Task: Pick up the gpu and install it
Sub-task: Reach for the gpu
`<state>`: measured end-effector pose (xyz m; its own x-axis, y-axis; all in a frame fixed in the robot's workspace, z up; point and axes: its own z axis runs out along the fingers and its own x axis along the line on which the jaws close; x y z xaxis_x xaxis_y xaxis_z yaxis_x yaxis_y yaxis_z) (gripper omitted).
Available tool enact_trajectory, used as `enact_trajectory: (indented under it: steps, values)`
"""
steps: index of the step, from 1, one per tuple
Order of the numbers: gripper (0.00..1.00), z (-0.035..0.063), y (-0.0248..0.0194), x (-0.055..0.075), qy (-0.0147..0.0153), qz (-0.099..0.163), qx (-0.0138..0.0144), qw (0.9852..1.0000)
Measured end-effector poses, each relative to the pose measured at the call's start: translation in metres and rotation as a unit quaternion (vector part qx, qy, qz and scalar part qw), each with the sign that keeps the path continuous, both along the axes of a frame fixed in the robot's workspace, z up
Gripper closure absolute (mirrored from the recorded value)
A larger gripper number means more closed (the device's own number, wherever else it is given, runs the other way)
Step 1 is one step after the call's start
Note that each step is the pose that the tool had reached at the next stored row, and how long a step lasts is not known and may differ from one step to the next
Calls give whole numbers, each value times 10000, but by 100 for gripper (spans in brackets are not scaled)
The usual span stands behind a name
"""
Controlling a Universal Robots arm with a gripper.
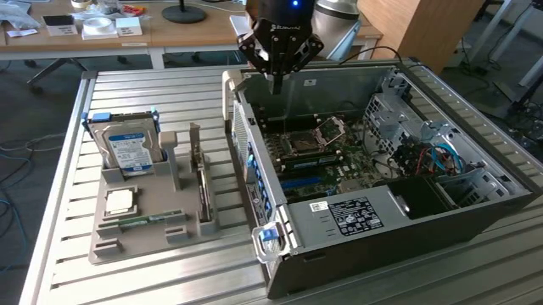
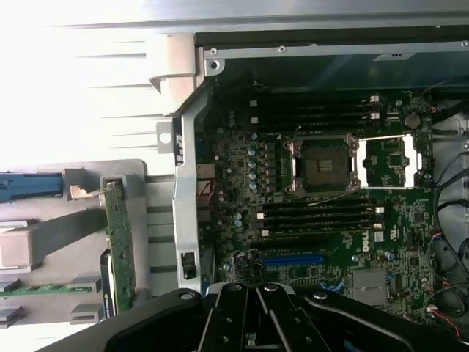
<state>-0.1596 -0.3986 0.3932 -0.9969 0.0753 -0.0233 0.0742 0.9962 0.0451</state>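
Plainly the pickup stage, not yet begun. The tool [image 1: 276, 84] hangs over the open computer case [image 1: 365, 251], near its wall on the exterior view's left; fingers pressed together, nothing in them.

The gpu [image 1: 202, 184] stands on edge in the grey holder tray [image 1: 136, 248], outside the case and just beside it, well apart from the tool. The wrist view shows it as a thin green edge [image 2: 119, 246]. Same tray: hard drive [image 1: 127, 149] upright at the far end, memory stick [image 1: 140, 221] standing on its long edge.

Judgement: a grasp calls for parted fingers, lined up along the card's top edge, which is narrow and leaves little margin. The blue slot [image 2: 293, 259] on the motherboard [image 1: 327, 159] looks the likely seat; bare as seen.

Bench [image 1: 152, 95]: ribbed metal slats, pale, glaring white in the wrist view.

Room: wooden desks behind carry small boxes and a tape roll [image 1: 98, 23]; a wooden cabinet [image 1: 416, 28] stands past the case. Loose cables lie on the floor.
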Motion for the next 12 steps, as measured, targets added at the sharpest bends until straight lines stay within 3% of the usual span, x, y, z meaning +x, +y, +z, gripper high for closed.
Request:
enact_trajectory:
  steps: [12]
  values:
    - [89, 0, 1, -118, 0, 0, 0, 10000]
